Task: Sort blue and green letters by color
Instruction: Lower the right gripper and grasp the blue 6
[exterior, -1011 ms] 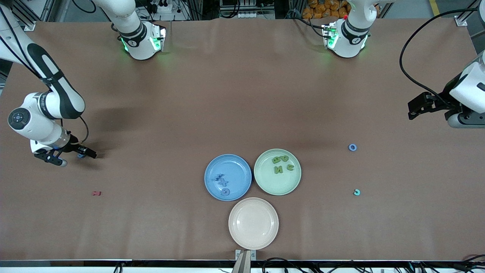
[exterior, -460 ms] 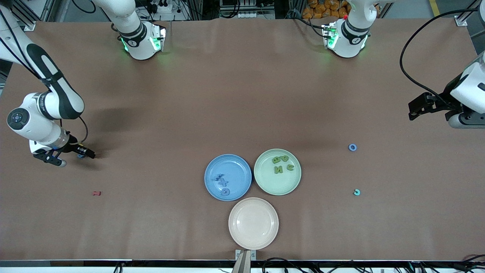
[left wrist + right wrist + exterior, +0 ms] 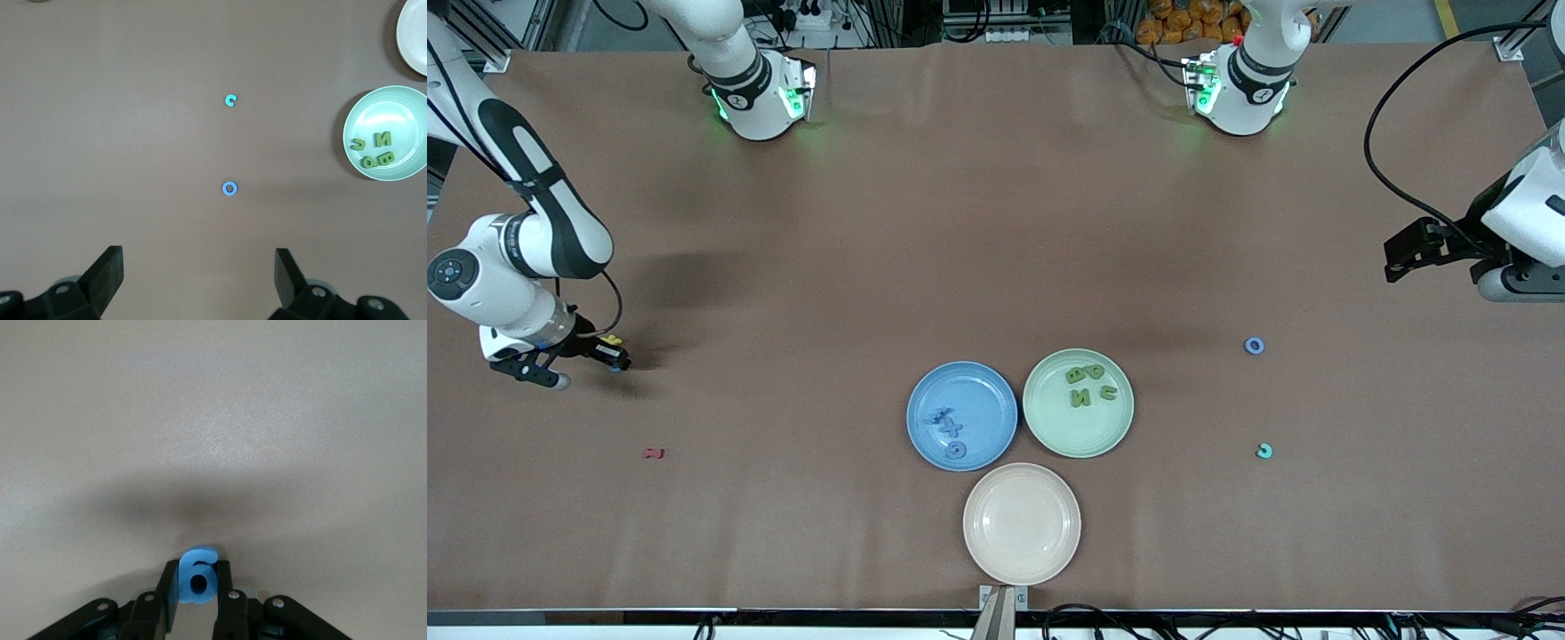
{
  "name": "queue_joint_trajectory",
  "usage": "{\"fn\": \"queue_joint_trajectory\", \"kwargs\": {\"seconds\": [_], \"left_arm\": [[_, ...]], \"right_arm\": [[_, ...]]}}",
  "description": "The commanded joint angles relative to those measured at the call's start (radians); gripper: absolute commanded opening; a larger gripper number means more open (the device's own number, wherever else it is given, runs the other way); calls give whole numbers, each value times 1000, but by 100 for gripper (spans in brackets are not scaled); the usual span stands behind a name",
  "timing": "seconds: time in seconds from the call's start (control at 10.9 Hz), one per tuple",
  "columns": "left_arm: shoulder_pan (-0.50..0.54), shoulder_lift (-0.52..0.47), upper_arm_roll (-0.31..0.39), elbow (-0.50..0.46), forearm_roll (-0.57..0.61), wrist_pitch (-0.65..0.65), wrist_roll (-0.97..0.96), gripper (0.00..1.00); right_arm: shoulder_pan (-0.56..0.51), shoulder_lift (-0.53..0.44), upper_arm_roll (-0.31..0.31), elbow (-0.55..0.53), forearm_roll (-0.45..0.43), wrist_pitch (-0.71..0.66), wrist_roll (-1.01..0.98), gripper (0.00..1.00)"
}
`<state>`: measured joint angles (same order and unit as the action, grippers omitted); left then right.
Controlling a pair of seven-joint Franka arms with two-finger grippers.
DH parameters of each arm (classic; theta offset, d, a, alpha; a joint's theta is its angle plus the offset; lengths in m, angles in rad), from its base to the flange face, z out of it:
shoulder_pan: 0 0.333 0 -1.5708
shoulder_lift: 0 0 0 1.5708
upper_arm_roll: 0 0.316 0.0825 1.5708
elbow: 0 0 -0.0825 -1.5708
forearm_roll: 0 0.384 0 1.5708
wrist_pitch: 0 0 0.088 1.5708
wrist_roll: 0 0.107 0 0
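Right pincer [image 3: 612, 357] down at desk [image 3: 996, 222] surface near the right arm's end, clenched on blue 6 [image 3: 198, 575]; digit pinched upright between both fingers [image 3: 168, 593] in right wrist view, barely visible as a blue speck [image 3: 615, 366] in front view. Whether lifted off the desk or touching it: cannot tell.

Left pincer [image 3: 199, 277] released, jaws wide apart, hanging over the left arm's end of the desk, waiting; nothing between fingers.

Blue ring O [image 3: 1255, 346] lying flat toward the left arm's end of the desk; same piece [image 3: 229, 189] in left wrist view. Teal C [image 3: 1264, 451] nearer the front camera than the ring, well apart from it.

Blue plate [image 3: 925, 391] near the front edge, mid-desk, holding several blue pieces [image 3: 949, 431]; shapes hard to read. Green plate [image 3: 1120, 427] just beside it, toward the left arm's end, holding four olive green letters [image 3: 1087, 385], clustered. Beige plate [image 3: 1022, 524] nearer the front camera, nestled between those two.

Dark red letter [image 3: 655, 453] lying alone toward the right arm's end, nearer the front camera than right pincer.
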<state>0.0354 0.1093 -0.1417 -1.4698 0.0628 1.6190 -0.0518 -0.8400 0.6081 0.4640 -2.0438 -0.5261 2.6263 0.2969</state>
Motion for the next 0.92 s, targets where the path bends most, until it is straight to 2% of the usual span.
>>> {"fn": "queue_joint_trajectory", "kwargs": {"seconds": [0.0,0.28,0.46,0.83], "left_arm": [[-3,-5,1,-14,-12,10,7,100],[-2,-2,1,-14,-12,10,7,100],[-2,-2,1,-14,-12,10,9,100],[-2,3,1,-12,-12,10,9,100]], "right_arm": [[-2,30,16,22,-3,4,-16,0],[25,24,77,63,0,-43,14,0],[71,27,120,127,8,-148,111,0],[264,27,120,191,158,-192,322,0]]}}
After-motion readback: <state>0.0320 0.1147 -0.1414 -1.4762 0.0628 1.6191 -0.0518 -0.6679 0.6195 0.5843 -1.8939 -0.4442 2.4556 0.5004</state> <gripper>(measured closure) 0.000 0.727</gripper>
